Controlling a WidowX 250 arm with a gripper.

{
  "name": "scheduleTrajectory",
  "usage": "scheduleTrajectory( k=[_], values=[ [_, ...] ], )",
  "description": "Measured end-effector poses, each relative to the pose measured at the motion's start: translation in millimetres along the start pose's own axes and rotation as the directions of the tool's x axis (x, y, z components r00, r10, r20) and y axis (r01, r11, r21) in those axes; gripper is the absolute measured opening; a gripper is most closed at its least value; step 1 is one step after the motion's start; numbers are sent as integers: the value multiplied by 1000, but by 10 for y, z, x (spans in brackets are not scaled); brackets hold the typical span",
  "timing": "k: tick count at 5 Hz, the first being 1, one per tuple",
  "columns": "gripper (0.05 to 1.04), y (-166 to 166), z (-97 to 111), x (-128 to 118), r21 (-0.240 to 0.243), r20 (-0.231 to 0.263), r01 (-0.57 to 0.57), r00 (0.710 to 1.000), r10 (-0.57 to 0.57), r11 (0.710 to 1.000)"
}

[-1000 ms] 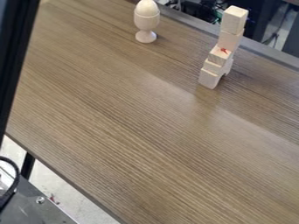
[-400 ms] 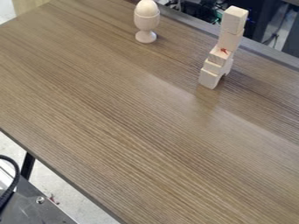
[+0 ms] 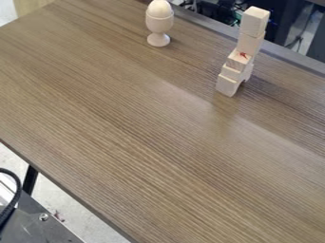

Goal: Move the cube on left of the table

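Toward the far edge of the bench point(image 3: 133, 142), to the right of the egg cup point(image 3: 160, 22), note the cube point(image 3: 255, 21), set at the top of a stack of pale wood. Directly under it, note an upright block point(image 3: 249, 44), touching its underside; lower down, a stepped block point(image 3: 238, 60) with a small red mark, then a base block point(image 3: 226, 86) on the bench.

Take the top cube as the one to move, and the left side of the bench as the goal. Judged by position: move not done, with the pick to come first.

Key relation: cube perched high, well apart from the left edge, with the egg cup lying to the left along the far edge. Bearing from claw to cube: cannot tell. State of claw, apart or together: cannot tell. No marked long axis on the cube; long axis of the upright block close to vertical.

For the next move, judge best: come down from above, grip only the cube by opposite sides, lift straight up, then carry left on the near side of the egg cup and its egg point(image 3: 159, 7). Risk: catching the upright block with a low grip, or toppling the stack with a sideways nudge.
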State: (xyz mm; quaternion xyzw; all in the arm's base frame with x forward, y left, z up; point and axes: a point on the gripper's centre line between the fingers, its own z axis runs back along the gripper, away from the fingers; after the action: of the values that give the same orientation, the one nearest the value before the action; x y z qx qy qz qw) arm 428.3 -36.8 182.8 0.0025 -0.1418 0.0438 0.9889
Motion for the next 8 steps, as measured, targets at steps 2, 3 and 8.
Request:
scheduleTrajectory(
  k=[2,3,8],
  values=[
    [1000,3,-75,-27,-6,-6,-5,1000,5,1000],
    [1000,26,-97,-40,-2,-12,-6,1000,6,1000],
    [1000,74,-387,-121,30,-52,66,997,-65,997]
  ],
)
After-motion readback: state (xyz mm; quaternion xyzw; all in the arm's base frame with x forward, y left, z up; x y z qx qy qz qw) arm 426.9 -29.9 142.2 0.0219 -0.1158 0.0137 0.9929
